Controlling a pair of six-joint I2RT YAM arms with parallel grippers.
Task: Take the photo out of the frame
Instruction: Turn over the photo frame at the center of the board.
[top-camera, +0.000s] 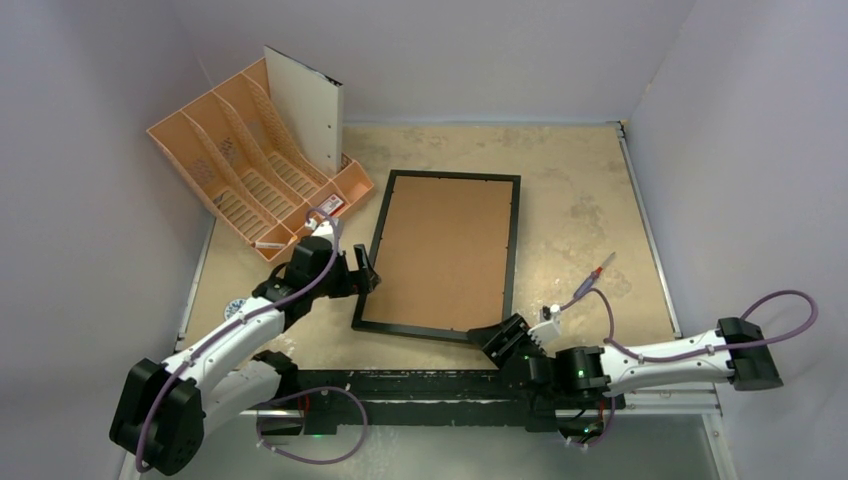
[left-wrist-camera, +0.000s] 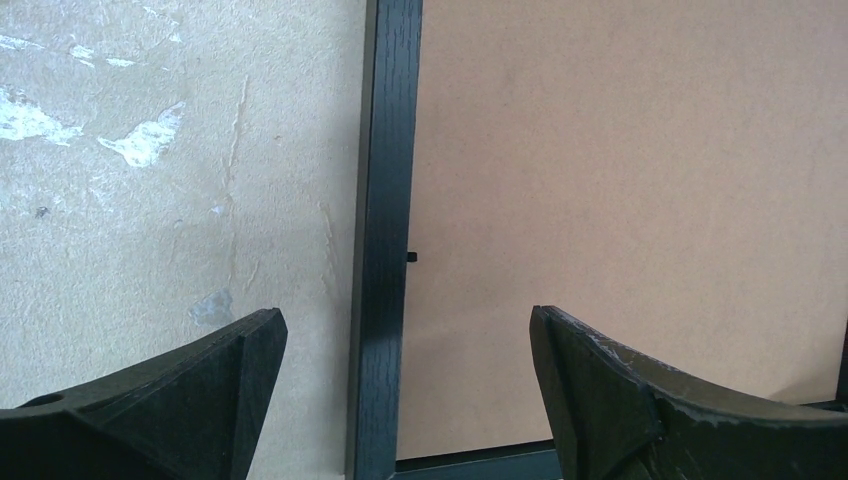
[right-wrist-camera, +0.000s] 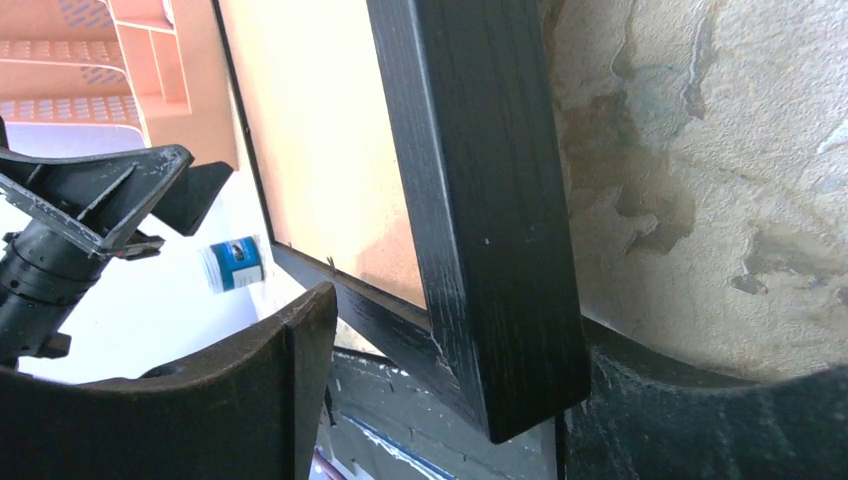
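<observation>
Brown fibreboard (top-camera: 445, 255) faces up: the frame (top-camera: 512, 250) lies face-down on the table (top-camera: 580, 190), so the photo is hidden beneath. The left tool (top-camera: 367, 270) straddles the left rail, released. The right tool (top-camera: 503, 336) gapes around the near right corner. It seems best to steady the rails and free the retaining tabs (left-wrist-camera: 412, 257) first.

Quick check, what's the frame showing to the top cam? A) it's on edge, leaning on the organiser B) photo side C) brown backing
C: the brown backing fills the black frame and faces the top camera.
</observation>
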